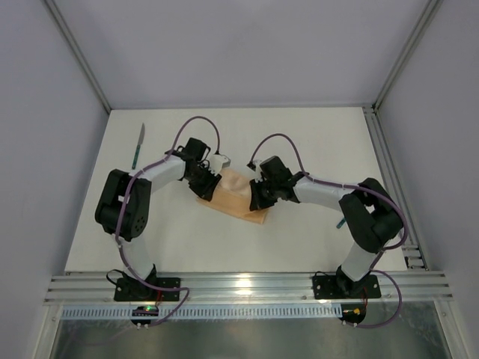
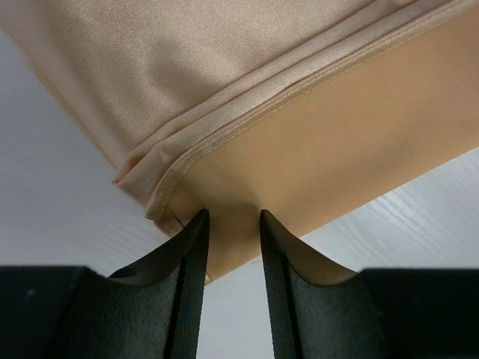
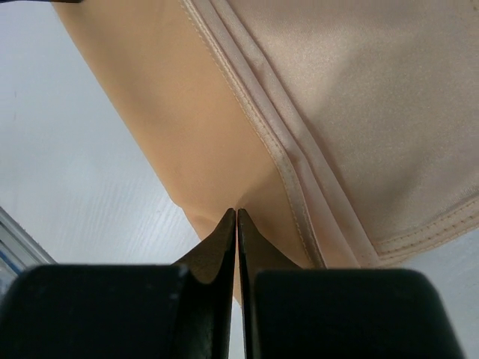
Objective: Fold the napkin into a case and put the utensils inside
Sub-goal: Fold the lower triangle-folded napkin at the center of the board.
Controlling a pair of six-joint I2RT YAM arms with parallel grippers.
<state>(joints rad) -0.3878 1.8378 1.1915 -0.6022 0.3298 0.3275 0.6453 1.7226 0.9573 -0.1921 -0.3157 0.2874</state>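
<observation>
Top: napkin (image 1: 233,196) lies part-folded mid-frame on surface (image 1: 314,138) btwn both arms, so lift evenly; L wrist: L jaws spread astride its hemmed corner, close fully before pulling; R wrist: R jaws pressed together, empty just above napkin's edge, grip it, then match tension w/ L.

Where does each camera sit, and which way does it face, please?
Top external: above and behind, looking down on the table; both arms show, at the napkin.
Left wrist: on the left arm, facing the napkin's hem; left gripper open.
Right wrist: on the right arm, facing the napkin; right gripper shut, empty, over it.
Shared: all show the napkin.
</observation>
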